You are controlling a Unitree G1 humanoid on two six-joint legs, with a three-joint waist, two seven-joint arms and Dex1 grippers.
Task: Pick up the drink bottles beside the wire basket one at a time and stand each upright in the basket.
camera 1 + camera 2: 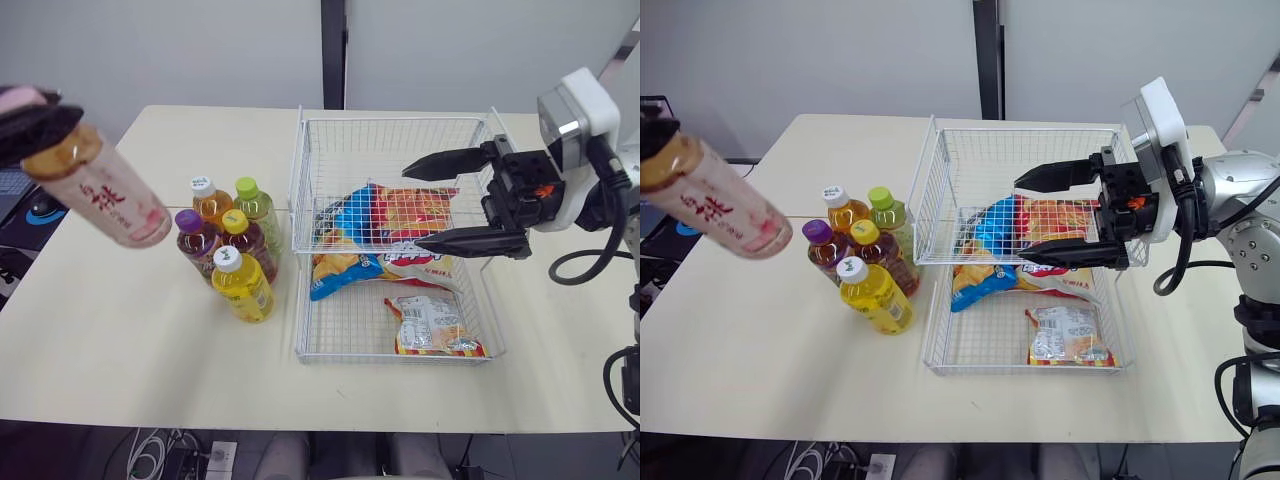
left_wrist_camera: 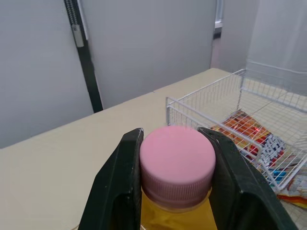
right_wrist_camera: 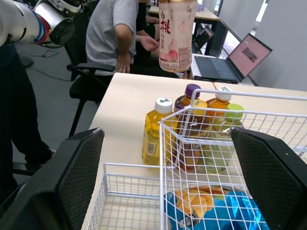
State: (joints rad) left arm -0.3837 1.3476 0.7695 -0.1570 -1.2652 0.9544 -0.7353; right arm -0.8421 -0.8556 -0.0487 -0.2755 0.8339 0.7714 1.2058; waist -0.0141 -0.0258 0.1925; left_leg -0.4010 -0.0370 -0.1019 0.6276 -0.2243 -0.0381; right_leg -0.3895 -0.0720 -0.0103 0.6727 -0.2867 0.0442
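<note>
With my left gripper (image 2: pixel 176 140) clenched on the cap of the tilted pink-capped amber plastic drink bottle (image 1: pixel 102 190), aloft at 9 o'clock of the white wire basket (image 1: pixel 390 120), I should swing it toward 3 o'clock, right it, and lower it onto bare mesh at 12 o'clock.

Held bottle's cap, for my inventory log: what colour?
Pink cap, best in the left wrist view.

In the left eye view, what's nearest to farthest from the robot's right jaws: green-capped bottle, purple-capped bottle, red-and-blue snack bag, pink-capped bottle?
1. Red-and-blue snack bag, in the wire basket just below.
2. Green-capped bottle, beside the basket's left wall.
3. Purple-capped bottle, on the cluster's left edge.
4. Pink-capped bottle, held aloft at far left.
</note>
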